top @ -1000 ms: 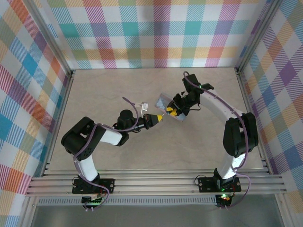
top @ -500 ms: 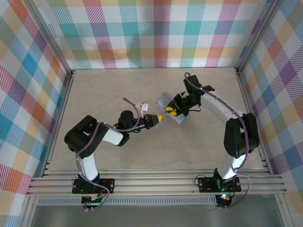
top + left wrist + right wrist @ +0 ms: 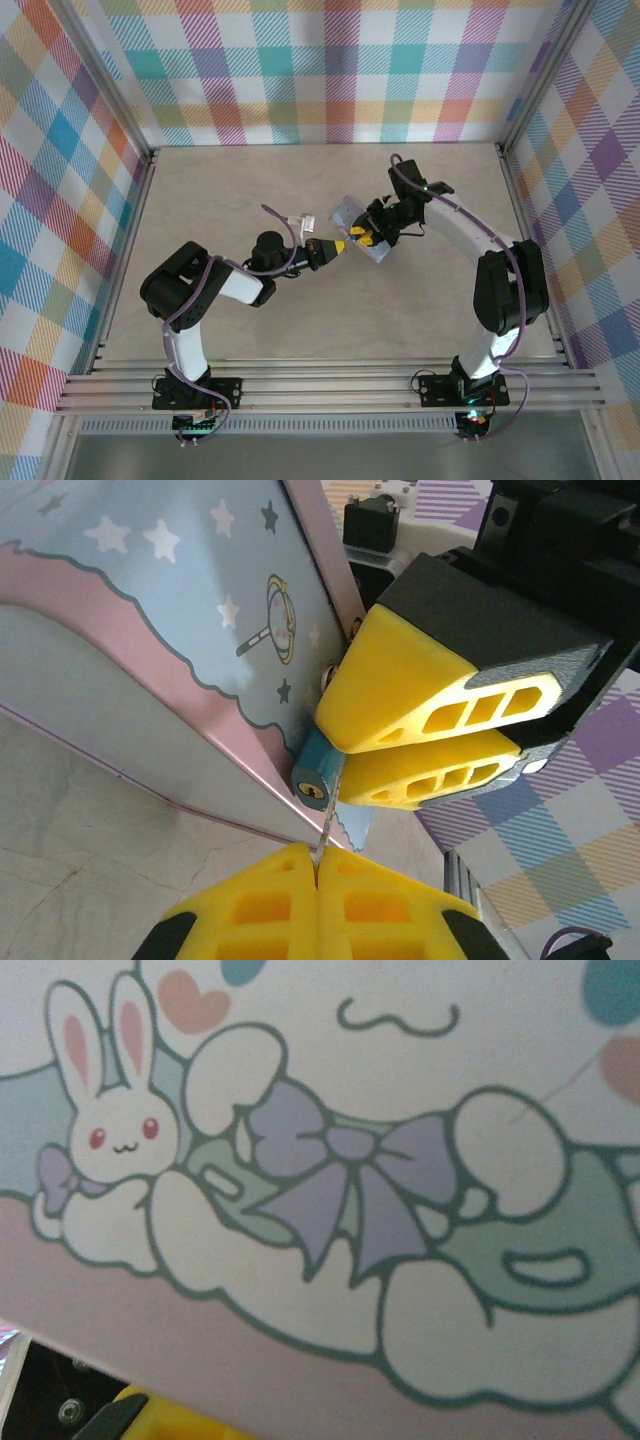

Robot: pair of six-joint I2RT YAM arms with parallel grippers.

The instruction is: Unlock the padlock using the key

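The left gripper (image 3: 318,855) pinches the key (image 3: 323,830) at the padlock (image 3: 310,778) — seemingly clamped in the right gripper (image 3: 335,751) (beside tin (image 3: 150,610)).

Bright, even, diffuse light; faint soft shadows on the table (image 3: 210,200). Left wrist view: padlock (image 3: 312,780) in sharp focus. Right wrist view: tin (image 3: 330,1290) print slightly blurred at close range.
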